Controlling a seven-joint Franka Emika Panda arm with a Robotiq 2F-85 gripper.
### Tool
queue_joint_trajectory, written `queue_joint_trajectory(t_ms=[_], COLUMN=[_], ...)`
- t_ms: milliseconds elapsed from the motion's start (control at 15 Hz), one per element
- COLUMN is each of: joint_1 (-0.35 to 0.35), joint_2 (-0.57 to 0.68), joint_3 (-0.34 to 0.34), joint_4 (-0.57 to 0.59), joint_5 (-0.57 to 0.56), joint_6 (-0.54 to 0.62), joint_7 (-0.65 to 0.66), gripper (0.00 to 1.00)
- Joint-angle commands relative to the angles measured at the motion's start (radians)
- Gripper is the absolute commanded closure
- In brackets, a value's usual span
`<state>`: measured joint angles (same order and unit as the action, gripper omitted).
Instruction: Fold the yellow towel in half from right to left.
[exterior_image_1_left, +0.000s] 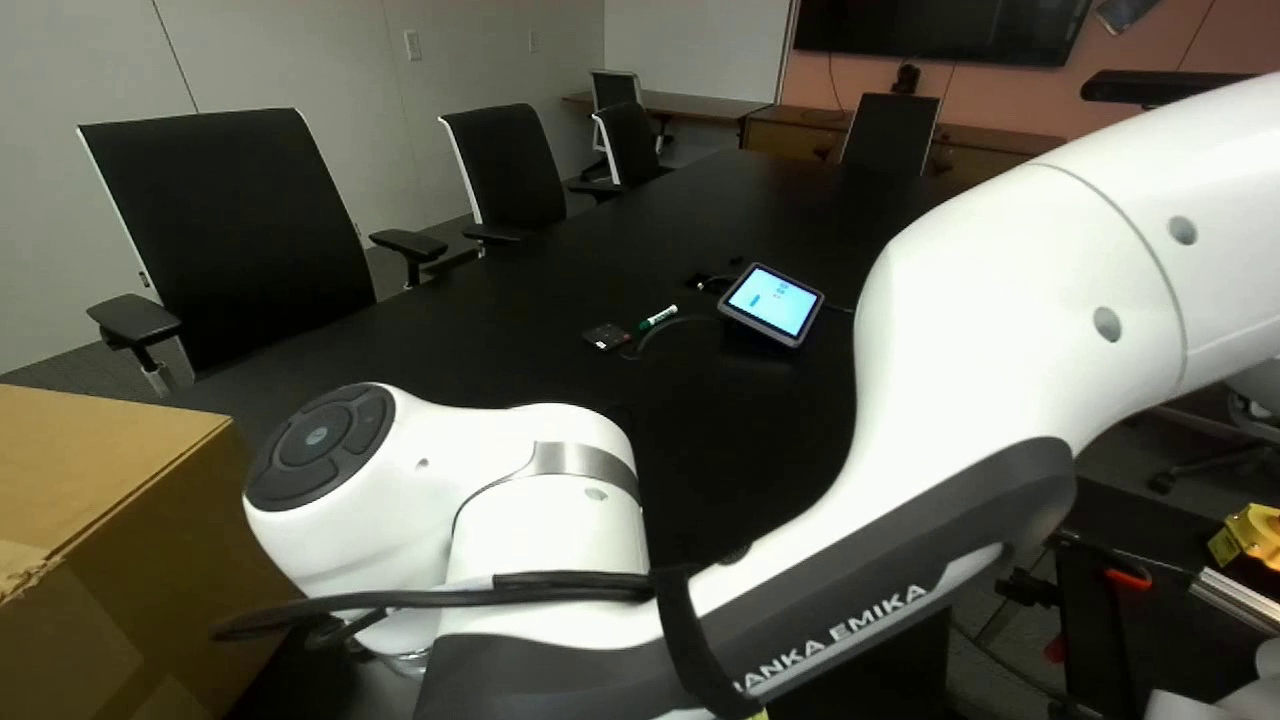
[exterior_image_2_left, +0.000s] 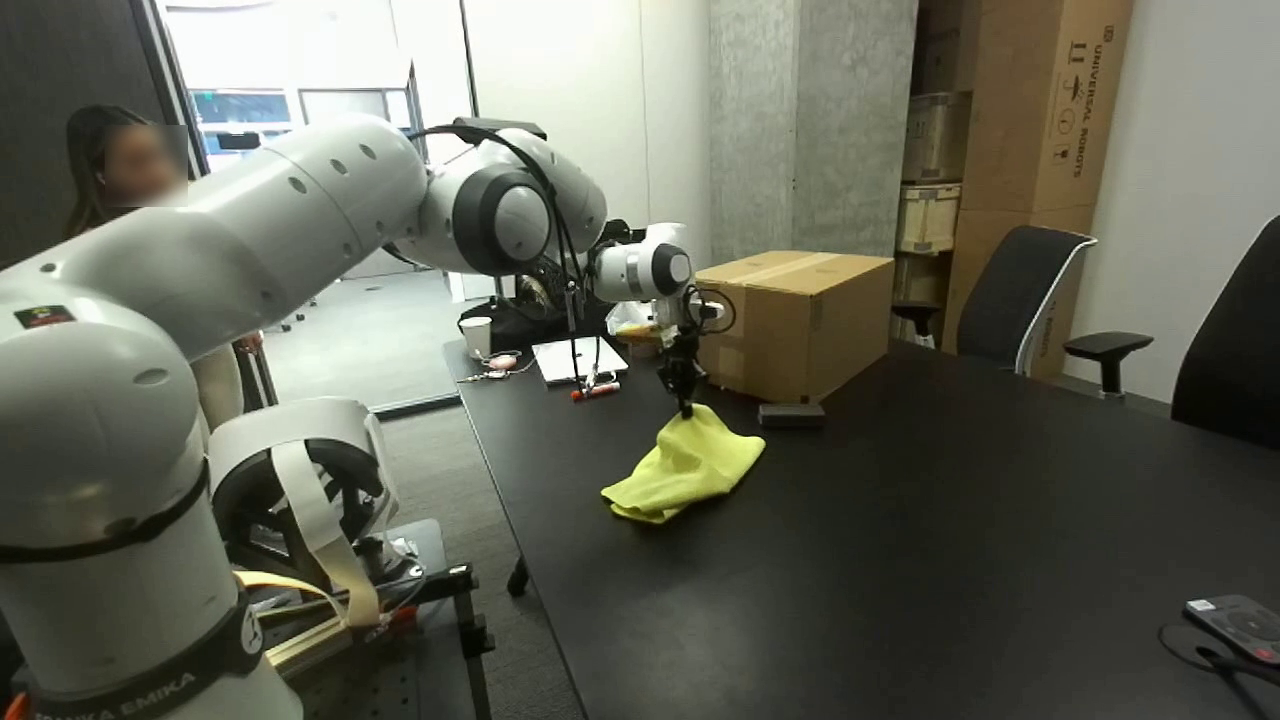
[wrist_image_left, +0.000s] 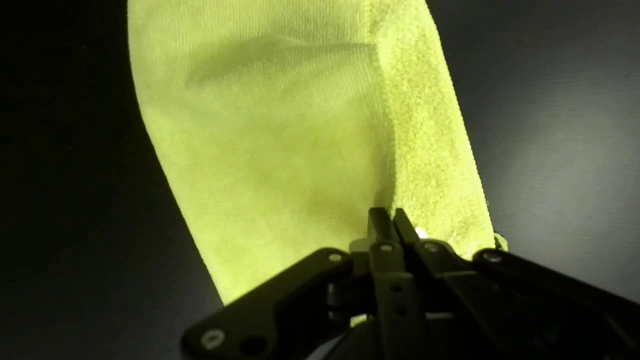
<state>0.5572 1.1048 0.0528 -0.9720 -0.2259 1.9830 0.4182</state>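
Note:
The yellow towel (exterior_image_2_left: 690, 465) lies on the black table, rising to a small peak under my gripper (exterior_image_2_left: 686, 408). In the wrist view the towel (wrist_image_left: 280, 140) shows a smooth upper layer lying over a fuzzier layer, which shows as a strip along the right side. My gripper (wrist_image_left: 391, 214) has its fingers nearly together at the upper layer's right edge, with cloth pinched between the tips. The cloth below the fingers is hidden by the gripper in the wrist view. In an exterior view the arm (exterior_image_1_left: 540, 520) hides the gripper and nearly all of the towel.
A cardboard box (exterior_image_2_left: 800, 325) stands on the table beyond the gripper, with a small dark block (exterior_image_2_left: 791, 415) before it. A laptop (exterior_image_2_left: 580, 360), a white cup (exterior_image_2_left: 476, 338) and a red-tipped marker (exterior_image_2_left: 596, 390) lie near the table edge. A tablet (exterior_image_1_left: 772, 304) stands farther along.

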Motion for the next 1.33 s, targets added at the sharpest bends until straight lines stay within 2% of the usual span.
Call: queue_joint_trajectory(t_ms=[0,200,467,533,600,733,800,933,1267], joint_1=[0.029,0.052,0.066,0.067,0.069,0.067,0.067,0.061,0.040], joint_2=[-0.052,-0.078,-0.049,-0.047,-0.047,-0.043,-0.048,-0.049,-0.091], joint_3=[0.021,0.052,0.102,0.111,0.118,0.128,0.129,0.132,0.086], joint_4=[-0.002,-0.006,0.013,0.015,0.012,0.013,0.011,0.013,-0.016], joint_5=[-0.007,0.003,0.015,0.017,0.014,0.013,0.010,0.015,-0.005], joint_6=[-0.021,-0.055,-0.132,-0.151,-0.161,-0.173,-0.180,-0.193,-0.226], joint_7=[-0.031,-0.068,-0.143,-0.160,-0.171,-0.192,-0.201,-0.218,-0.176], gripper=[0.99,0.99,0.99,0.95,0.71,0.68,0.63,0.47,0.09])
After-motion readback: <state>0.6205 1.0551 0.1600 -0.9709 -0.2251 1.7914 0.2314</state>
